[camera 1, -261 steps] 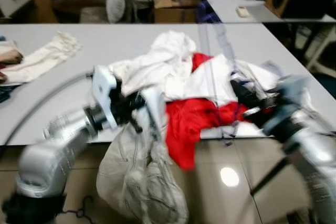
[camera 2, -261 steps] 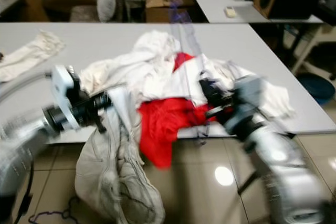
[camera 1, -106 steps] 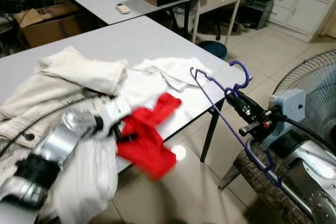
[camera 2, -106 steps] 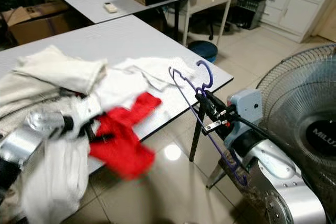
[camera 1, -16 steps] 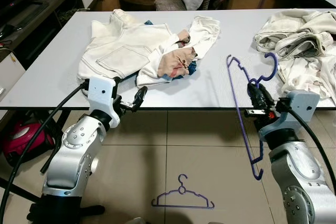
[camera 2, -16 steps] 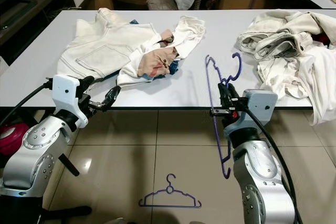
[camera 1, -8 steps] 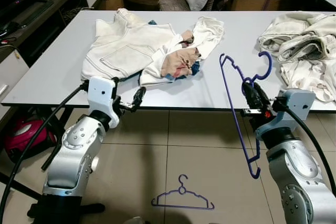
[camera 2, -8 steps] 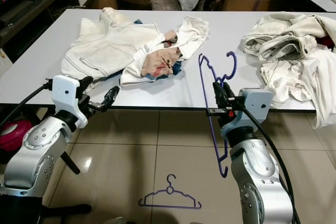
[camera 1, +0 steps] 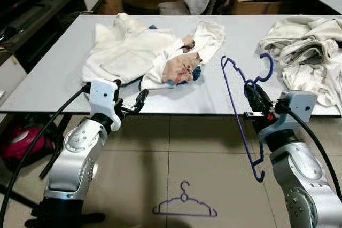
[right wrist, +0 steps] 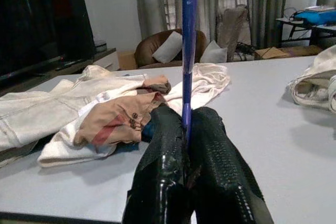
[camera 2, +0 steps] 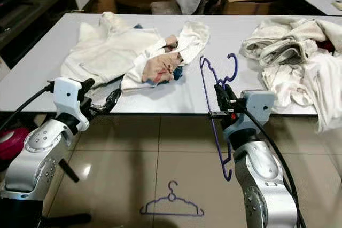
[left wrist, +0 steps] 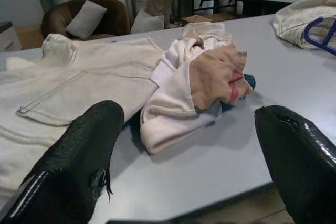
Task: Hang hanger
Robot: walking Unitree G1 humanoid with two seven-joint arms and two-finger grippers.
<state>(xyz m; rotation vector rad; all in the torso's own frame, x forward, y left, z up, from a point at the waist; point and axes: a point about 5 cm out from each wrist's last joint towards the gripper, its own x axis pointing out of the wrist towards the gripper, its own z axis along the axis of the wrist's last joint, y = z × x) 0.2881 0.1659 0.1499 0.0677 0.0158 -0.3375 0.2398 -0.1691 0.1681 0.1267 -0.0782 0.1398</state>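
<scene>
Right end effector is clamping the purple hanger near its neck, long axis running steeply up-down, hook above the fingers over the counter edge, while left end effector is hovering spread apart and empty.

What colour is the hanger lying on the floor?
Purple, like the hanger in the right end effector. The floor hanger shows best in the left eye view.

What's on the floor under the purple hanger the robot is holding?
Below the purple hanger held by the right gripper lies a second hanger, flat on the tiled floor. The floor farther back is hidden by the table.
</scene>
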